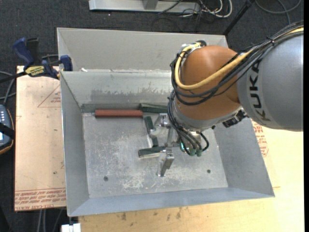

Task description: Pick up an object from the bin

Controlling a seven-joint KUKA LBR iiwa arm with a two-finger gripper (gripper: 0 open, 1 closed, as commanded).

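The pincer (163, 156) hangs low near the middle of the grey metal bin (72, 129), just beside a dark green flat bar (147, 152) lying on the floor (the nearest candidate, I judge); its spread I cannot tell.

1. A robotics lab: an industrial arm (270, 81) marked KUKA reaches over a grey metal bin (72, 139).
2. Loose cables (212, 4) and a metal stand foot (125, 4) lie on dark carpet (29, 13).
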